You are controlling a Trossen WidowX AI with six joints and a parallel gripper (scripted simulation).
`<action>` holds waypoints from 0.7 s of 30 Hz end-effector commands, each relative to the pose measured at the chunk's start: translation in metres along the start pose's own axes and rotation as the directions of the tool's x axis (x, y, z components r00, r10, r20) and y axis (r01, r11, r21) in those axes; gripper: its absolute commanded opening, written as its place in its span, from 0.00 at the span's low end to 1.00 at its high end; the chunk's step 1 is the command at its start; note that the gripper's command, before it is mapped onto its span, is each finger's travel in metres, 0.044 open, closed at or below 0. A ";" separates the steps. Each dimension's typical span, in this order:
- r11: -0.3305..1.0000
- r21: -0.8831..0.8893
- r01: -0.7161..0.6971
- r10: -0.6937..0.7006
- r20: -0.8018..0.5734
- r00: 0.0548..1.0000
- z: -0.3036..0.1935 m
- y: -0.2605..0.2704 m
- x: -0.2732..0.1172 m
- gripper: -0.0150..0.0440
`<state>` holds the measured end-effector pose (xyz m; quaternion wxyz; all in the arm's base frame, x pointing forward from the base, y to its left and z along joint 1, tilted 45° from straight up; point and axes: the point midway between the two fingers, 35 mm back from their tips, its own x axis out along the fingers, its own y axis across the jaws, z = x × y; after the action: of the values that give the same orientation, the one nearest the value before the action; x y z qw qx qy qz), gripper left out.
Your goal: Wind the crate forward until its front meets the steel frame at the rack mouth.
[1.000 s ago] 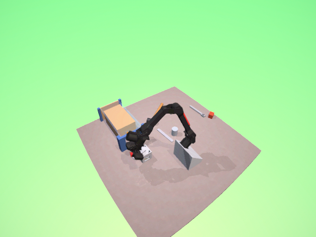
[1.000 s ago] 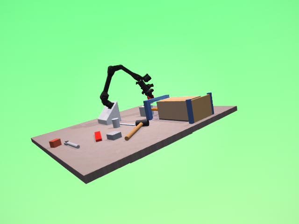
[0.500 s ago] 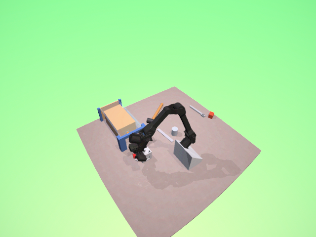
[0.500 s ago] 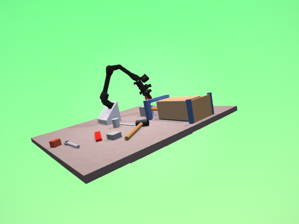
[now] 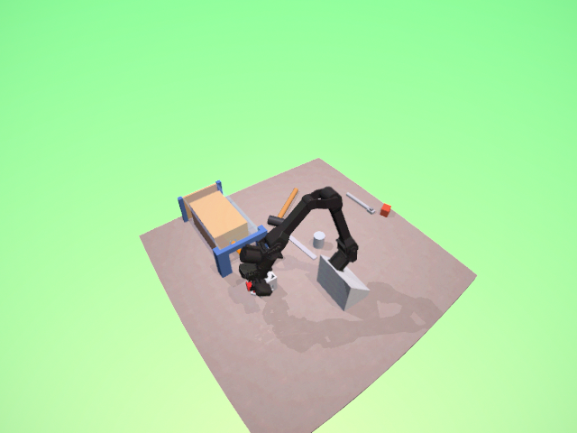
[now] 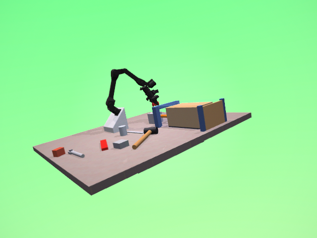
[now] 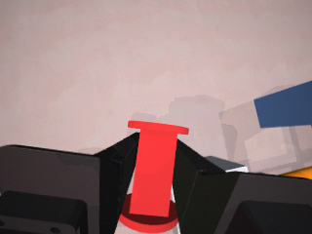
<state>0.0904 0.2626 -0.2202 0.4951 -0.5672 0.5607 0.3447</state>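
The tan crate [image 5: 216, 216] [image 6: 182, 117] sits flat in the cubby, its front short of the blue steel frame [image 5: 224, 263] [image 6: 156, 118] [image 7: 288, 108]. An orange strap [image 5: 239, 251] [image 6: 163, 116] [image 7: 300, 172] runs from the crate's front toward the pale winch [image 5: 271, 280] [image 6: 151, 118], which stands outside the mouth. My gripper [image 7: 154, 139] [image 6: 155, 103] is shut on the upright grip of the red winch handle [image 7: 154, 182] [image 5: 249, 285]. The handle is above the winch; its round red base shows below the fingers. The square key and the round hole are hidden, so I cannot tell whether they meet.
A mallet [image 5: 288, 202] [image 6: 142, 139] lies beside the rack. A flat bar [image 5: 301, 246], a grey cylinder [image 5: 318, 239] [image 6: 122, 130] and the arm's wedge base [image 5: 343, 284] are nearby. A grey block [image 6: 121, 144], red bar [image 6: 103, 145], wrench [image 5: 360, 202] [image 6: 77, 153] and red block [image 5: 385, 210] [image 6: 58, 151] lie farther off.
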 end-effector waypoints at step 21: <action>1.000 -0.013 -0.017 0.017 -0.033 0.999 -0.039 0.018 -0.013 0.25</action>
<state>0.0718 0.2449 -0.2051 0.4904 -0.5657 0.5644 0.3477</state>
